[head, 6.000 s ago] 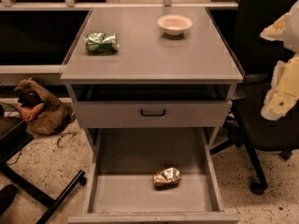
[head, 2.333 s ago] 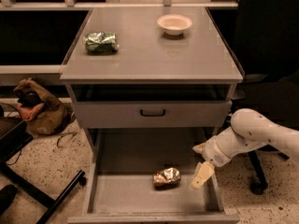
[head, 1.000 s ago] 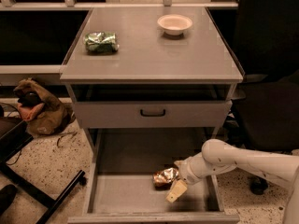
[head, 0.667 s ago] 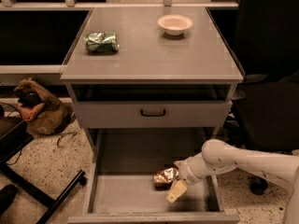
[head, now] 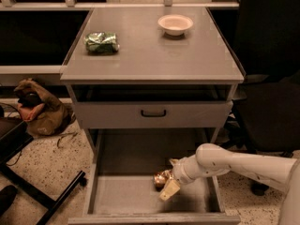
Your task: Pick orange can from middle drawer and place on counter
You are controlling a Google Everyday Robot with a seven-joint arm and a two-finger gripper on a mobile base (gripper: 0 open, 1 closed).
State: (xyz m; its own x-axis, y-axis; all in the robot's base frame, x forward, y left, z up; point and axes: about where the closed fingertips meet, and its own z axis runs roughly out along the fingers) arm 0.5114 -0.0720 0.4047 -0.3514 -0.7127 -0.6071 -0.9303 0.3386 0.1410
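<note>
Camera view: gripper [head: 168, 180] at the shiny orange-gold can [head: 160, 178] in the open grey metal drawer [head: 122, 196].
Not gripped yet; centre it, clamp firmly, lift straight.

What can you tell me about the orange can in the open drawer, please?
The orange can is small, of shiny orange-gold metal with a crumpled, reflective surface. It lies on the grey floor of the open drawer, right of centre and away from the side walls. Its right part is hidden by the gripper, which is right up against it; whether the two touch cannot be told.
</note>
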